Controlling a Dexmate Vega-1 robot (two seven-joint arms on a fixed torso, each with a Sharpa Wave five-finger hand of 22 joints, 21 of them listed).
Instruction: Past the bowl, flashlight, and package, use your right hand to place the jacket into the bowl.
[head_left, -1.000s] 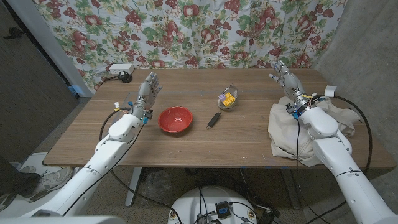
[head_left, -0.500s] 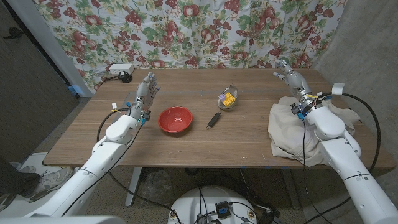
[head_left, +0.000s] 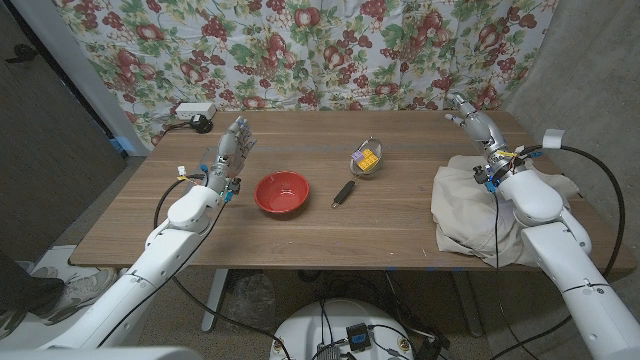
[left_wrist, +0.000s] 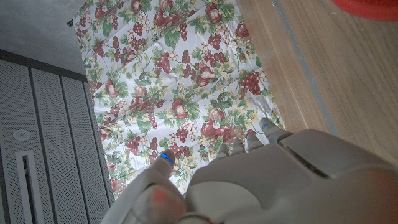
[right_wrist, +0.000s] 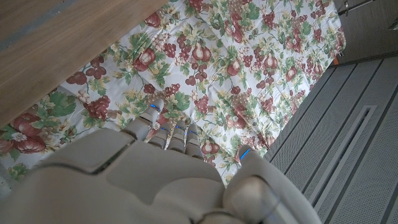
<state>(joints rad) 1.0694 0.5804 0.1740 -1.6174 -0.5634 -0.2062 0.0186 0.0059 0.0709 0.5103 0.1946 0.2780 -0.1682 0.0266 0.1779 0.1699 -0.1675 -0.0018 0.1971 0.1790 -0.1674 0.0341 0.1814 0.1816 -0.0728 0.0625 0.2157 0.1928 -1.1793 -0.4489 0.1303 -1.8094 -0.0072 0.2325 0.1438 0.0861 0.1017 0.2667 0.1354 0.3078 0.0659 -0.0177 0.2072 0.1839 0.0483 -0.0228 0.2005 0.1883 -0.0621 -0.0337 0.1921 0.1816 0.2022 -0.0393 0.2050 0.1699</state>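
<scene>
Just behind and below my right hand (head_left: 472, 124), on the wrist side, the jacket (head_left: 470, 215) lies heaped under that forearm, so I'd judge I must draw back and down onto it, while the bowl (head_left: 282, 192) sits well across, near my left hand (head_left: 233, 148). Both hands hold nothing, fingers apart. The head view alone gives me this layout; my wrist views look past the fingers at table and curtain (right_wrist: 205, 56).

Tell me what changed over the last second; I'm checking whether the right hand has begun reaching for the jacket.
The right hand drifted right and a little toward the table's far edge, away from the jacket, still open and holding nothing. The left hand stayed raised beside the bowl. Bowl, flashlight, package and jacket have not moved.
</scene>
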